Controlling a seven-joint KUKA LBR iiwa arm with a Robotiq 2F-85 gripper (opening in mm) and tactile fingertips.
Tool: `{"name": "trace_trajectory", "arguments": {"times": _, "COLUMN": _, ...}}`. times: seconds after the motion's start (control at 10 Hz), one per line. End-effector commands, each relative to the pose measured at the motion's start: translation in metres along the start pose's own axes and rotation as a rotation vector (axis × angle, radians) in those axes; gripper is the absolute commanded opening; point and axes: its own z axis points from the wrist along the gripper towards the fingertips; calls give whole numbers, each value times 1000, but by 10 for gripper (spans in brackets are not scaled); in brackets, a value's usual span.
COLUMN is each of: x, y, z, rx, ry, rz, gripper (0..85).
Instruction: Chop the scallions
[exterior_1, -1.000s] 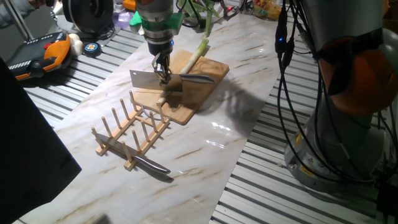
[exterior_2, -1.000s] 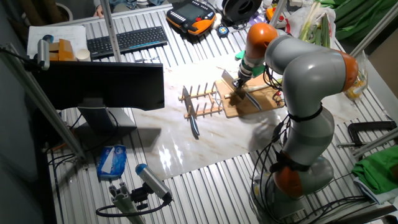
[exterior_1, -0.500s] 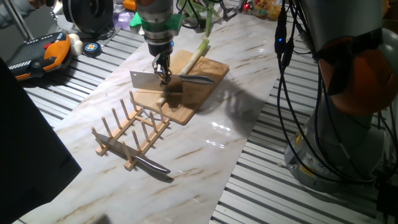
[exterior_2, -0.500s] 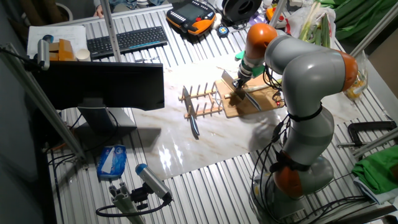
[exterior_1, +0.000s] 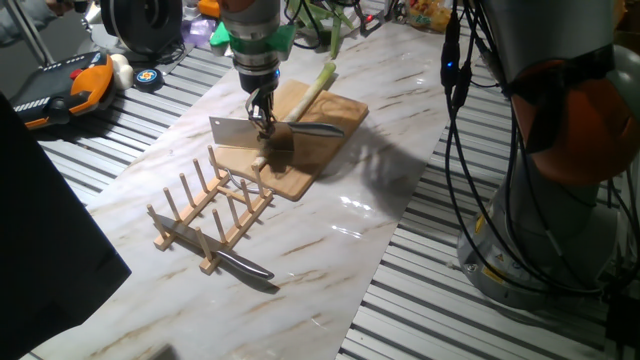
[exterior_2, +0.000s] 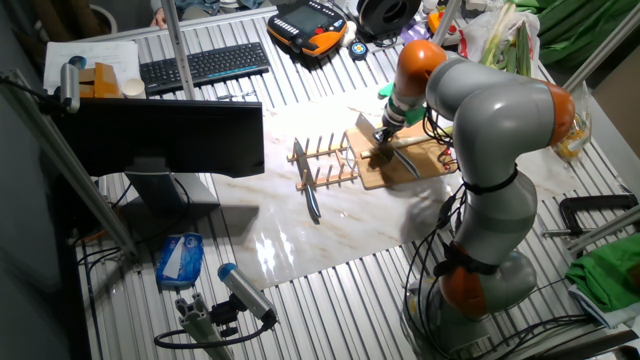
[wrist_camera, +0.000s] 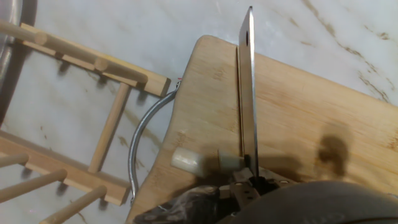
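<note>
- A cleaver (exterior_1: 232, 128) is held clamped in the gripper (exterior_1: 263, 117) above the board (exterior_1: 300, 160) at upper centre of the frame
- The scallion (exterior_1: 312, 90) is seen lying across the board, one cut chunk (wrist_camera: 189, 160) beside the blade
- A miss is judged unlikely: the stalk lies under the blade, though the chunk could be knocked off

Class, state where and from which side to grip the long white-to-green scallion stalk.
Probably grip the scallion stalk at its pale middle section, coming from above with fingers across its width: it lies flat on the wooden board, leaving only its sides free.
</note>
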Motion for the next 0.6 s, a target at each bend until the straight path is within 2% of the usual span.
{"name": "trace_trajectory", "arguments": {"times": 0.0, "x": 1, "y": 0, "z": 0, "rx": 0, "ry": 1, "rz": 0, "gripper": 7}}
{"name": "trace_trajectory", "arguments": {"times": 0.5, "x": 7, "y": -2, "z": 0, "rx": -5, "ry": -4, "rz": -4, "gripper": 7}}
